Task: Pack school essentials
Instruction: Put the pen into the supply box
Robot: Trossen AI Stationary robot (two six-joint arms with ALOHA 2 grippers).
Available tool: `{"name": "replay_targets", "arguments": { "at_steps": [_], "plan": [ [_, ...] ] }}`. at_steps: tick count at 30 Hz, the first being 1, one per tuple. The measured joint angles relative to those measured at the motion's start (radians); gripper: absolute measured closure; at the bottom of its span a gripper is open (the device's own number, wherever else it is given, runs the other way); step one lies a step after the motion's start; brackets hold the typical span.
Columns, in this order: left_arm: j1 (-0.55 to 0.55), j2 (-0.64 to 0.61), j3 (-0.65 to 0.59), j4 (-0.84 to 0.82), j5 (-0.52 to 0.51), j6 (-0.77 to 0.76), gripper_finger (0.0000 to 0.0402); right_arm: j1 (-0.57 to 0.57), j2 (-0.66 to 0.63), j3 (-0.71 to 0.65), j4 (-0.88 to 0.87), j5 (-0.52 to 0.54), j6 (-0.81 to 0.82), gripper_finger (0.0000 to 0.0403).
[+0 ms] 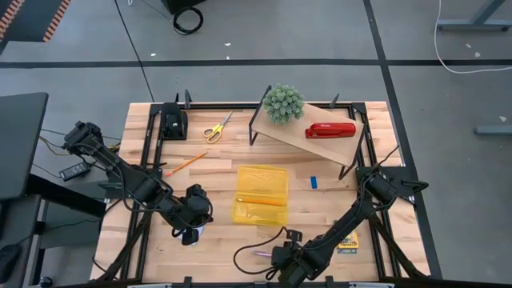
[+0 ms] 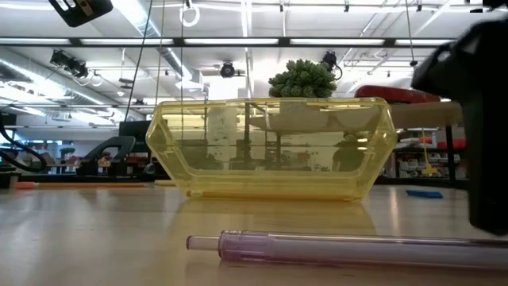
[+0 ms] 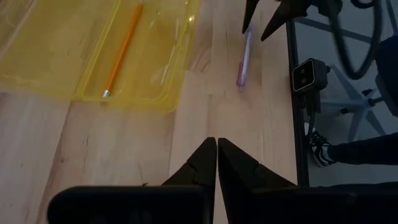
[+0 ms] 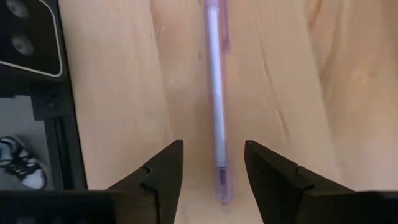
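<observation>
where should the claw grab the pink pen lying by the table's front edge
Across the barrel, from straight above. The pink pen lies flat on the table, thin and straight, so only its long sides offer a pinch. The right claw already straddles it with open fingers, one on each side.

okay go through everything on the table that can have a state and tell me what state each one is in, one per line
yellow tray: open-topped, holds one orange pencil
pink pen: flat on the table, not gripped
right gripper: open, fingers on either side of the pen
left gripper: shut, empty
scissors: closed, flat on the table
second orange pencil: loose on the table
red stapler: closed, on the raised shelf
blue eraser: loose beside the tray
</observation>
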Motion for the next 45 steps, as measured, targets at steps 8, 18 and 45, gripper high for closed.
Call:
{"name": "replay_targets", "arguments": {
  "at_steps": [8, 18, 45],
  "plan": [
    [0.000, 0.000, 0.000, 0.000, 0.000, -0.025, 0.0391, -0.001, -0.008, -0.069, 0.048, -0.019, 0.024, 0.0248],
    [0.000, 0.000, 0.000, 0.000, 0.000, -0.046, 0.0380, -0.007, -0.007, -0.080, 0.036, -0.027, 0.044, 0.0366],
    [0.000, 0.000, 0.000, -0.002, 0.011, -0.071, 0.0394, -0.051, -0.038, 0.341, -0.231, 0.116, -0.185, 0.0370]
  ]
}}
